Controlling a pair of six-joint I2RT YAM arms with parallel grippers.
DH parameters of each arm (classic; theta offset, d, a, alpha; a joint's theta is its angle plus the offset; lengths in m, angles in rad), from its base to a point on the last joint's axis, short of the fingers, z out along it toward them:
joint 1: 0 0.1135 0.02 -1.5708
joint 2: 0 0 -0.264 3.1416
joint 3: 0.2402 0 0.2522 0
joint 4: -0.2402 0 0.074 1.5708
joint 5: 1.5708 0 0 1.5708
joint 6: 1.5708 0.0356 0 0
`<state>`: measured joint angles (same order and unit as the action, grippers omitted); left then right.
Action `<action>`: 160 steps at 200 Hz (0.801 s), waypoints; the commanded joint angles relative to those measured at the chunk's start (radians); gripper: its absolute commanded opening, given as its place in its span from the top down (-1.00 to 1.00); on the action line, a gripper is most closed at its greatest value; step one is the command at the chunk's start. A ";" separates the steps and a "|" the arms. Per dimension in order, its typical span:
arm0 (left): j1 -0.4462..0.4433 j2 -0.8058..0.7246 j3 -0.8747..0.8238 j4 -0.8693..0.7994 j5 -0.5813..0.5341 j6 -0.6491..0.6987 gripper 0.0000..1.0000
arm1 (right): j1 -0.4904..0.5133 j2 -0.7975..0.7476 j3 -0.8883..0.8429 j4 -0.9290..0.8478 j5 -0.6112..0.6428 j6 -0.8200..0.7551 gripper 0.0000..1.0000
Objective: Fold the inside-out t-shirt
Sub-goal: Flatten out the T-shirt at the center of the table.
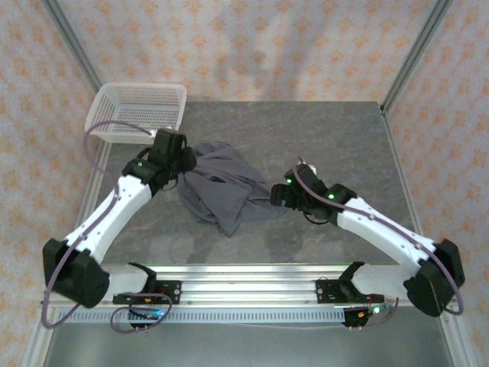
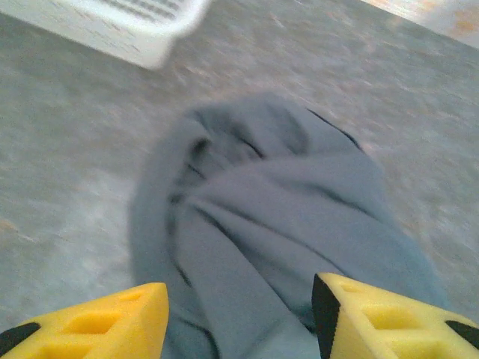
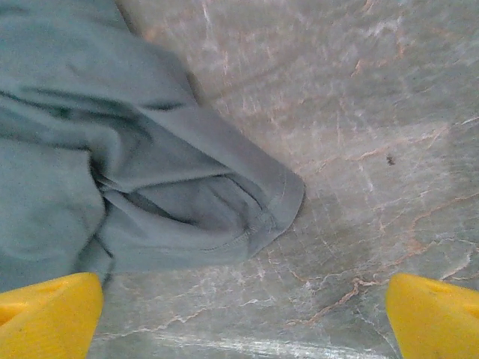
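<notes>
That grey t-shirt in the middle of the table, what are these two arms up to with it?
Two robot arms are meant to fold the t-shirt, which lies crumpled on the table, not yet folded. The left gripper is at its left side, jaws apart with cloth below them. The right gripper hangs wide open by its right edge, holding nothing. A white mesh basket stands at the far left corner.

Top external high above the grey t-shirt (image 1: 218, 187), looking down, left wrist close over it, facing the white mesh basket (image 2: 127, 26), right wrist close at its edge, all sharing it
</notes>
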<state>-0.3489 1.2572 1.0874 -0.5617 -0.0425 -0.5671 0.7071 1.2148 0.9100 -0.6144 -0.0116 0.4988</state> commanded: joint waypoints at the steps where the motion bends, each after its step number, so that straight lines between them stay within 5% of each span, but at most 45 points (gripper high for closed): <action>1: -0.116 0.021 -0.100 0.044 0.116 -0.121 -0.08 | 0.005 0.102 0.019 0.058 0.002 -0.051 -0.90; 40: -0.243 0.192 -0.148 0.133 0.092 -0.166 -0.11 | -0.017 0.283 0.029 0.177 0.052 -0.123 -0.87; 63: -0.246 0.266 -0.129 0.201 0.078 -0.163 -0.08 | -0.037 0.394 0.047 0.235 -0.003 -0.142 -0.64; 78: -0.245 0.283 -0.105 0.200 0.051 -0.166 0.38 | -0.045 0.445 0.054 0.266 -0.027 -0.133 -0.23; 92: -0.246 0.273 -0.093 0.190 0.035 -0.166 0.97 | -0.052 0.468 0.034 0.310 -0.043 -0.109 0.47; 103: -0.241 0.250 -0.087 0.169 0.026 -0.160 1.00 | -0.067 0.457 0.007 0.332 -0.035 -0.081 0.99; 160: -0.111 -0.056 -0.134 0.188 0.235 -0.192 1.00 | -0.284 0.197 -0.252 0.394 0.015 0.017 1.00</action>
<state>-0.4744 1.3300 0.9409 -0.3977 0.1162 -0.7490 0.4908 1.4837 0.7269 -0.2443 -0.0311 0.4759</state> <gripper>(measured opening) 0.039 0.040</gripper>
